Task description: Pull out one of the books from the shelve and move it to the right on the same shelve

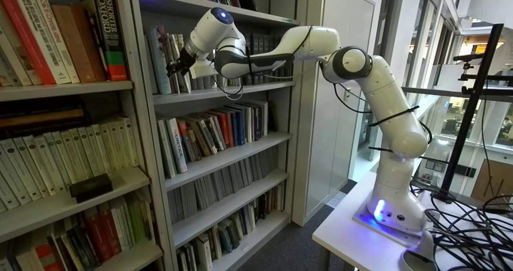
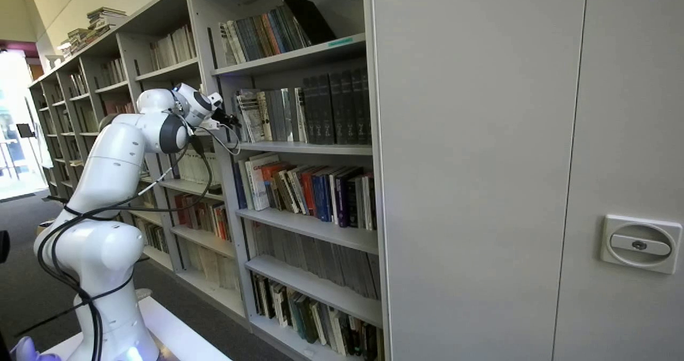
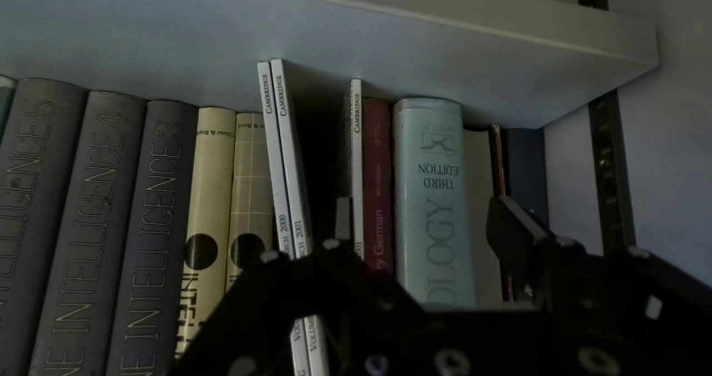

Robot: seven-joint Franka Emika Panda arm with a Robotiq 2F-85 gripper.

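I might grab too many bks at once. In the wrist view, which looks upside down, the fat pale blue bk [image 3: 436,214], the red bk [image 3: 378,181] and the thin white bk [image 3: 356,170] all seem to sit between the fingertips [image 3: 344,220] of my gripper [image 3: 423,212]. If I squeeze here, they could come out in a lump, or I'd just shove 'em back. The blue one looks big, so it may slip & drop. The two white bks [image 3: 290,159] lean, so a bump could tip 'em. And b/c that view is flipped, I could go the wrong way. Right is prob tight too: the dark grey bks [image 3: 94,198] look packed close.

The shelve [image 1: 264,87] is the board under this row; in an exterior view I'm up in front of its left end. Can't tell which bk I'm meant to pull; blue's my guess.

The gripper's part open w/ nothing pinched. One tip's just beside the thin white bk, the other's in front of the thin brown bk [image 3: 499,164]. Can't tell if either touches.
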